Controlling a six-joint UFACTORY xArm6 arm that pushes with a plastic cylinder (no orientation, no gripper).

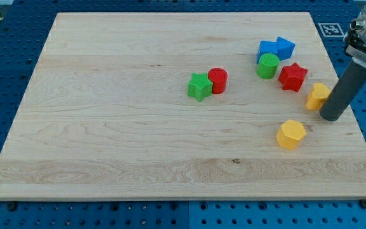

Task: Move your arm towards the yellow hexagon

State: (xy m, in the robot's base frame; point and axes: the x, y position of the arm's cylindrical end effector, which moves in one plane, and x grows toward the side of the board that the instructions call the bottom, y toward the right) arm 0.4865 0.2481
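Note:
The yellow hexagon lies on the wooden board at the view's lower right. My tip rests on the board to the right of the hexagon and a little above it, with a small gap between them. A second yellow block sits just left of the rod, touching or nearly touching it.
A red star, a green cylinder and two blue blocks cluster at the view's upper right. A green star and a red cylinder touch near the board's middle. The board's right edge is close to the tip.

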